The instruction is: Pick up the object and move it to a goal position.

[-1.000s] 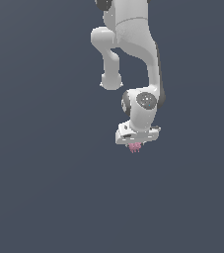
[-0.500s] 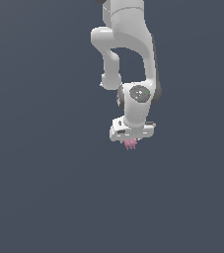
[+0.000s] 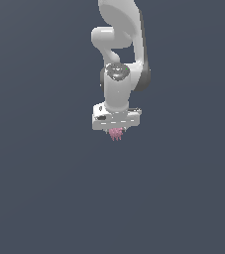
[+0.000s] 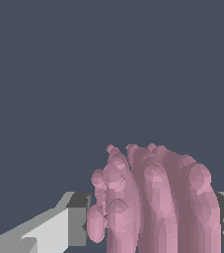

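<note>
I have the pincer (image 3: 116, 130) closed on the pink bumpy object (image 3: 116, 134), which hangs just under the hand, and I judge its knobbly skin gives the fingers (image 4: 74, 222) poor contact, so a jerky move could shake it loose.

Backdrop (image 3: 34, 198): uniform dark slate grey, both views. No seams, edges or furniture visible. Lighting flat, even.

No text anywhere — no labels, brands, numbers or signs to read in either view — just plain, unmarked rendered surfaces.
</note>
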{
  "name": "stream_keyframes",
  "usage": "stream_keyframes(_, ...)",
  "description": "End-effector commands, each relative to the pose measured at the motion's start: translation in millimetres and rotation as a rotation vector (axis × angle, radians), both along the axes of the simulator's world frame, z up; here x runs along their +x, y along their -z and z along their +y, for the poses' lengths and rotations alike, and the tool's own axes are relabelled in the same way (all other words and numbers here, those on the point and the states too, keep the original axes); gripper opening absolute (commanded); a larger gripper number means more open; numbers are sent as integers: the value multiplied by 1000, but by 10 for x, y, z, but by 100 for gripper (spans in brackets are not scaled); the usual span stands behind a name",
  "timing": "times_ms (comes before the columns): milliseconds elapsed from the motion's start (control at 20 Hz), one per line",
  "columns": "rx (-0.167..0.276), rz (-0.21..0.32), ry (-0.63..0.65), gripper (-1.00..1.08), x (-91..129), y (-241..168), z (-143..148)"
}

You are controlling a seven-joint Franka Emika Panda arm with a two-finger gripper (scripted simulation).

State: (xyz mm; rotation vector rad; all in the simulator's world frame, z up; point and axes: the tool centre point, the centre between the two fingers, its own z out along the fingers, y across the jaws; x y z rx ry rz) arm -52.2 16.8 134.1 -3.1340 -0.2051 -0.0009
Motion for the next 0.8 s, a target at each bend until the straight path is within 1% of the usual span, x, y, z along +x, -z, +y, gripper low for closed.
stream_keyframes(0, 1, 0, 0, -100, -44, -216, -231)
stream_keyframes(400, 1, 0, 0, -100, -133, -802, -855)
stream_keyframes(550, 1, 0, 0, -100, -150, -952, -1017)
stream_keyframes(750, 0, 0, 0, -100, -157, -1069, -1146)
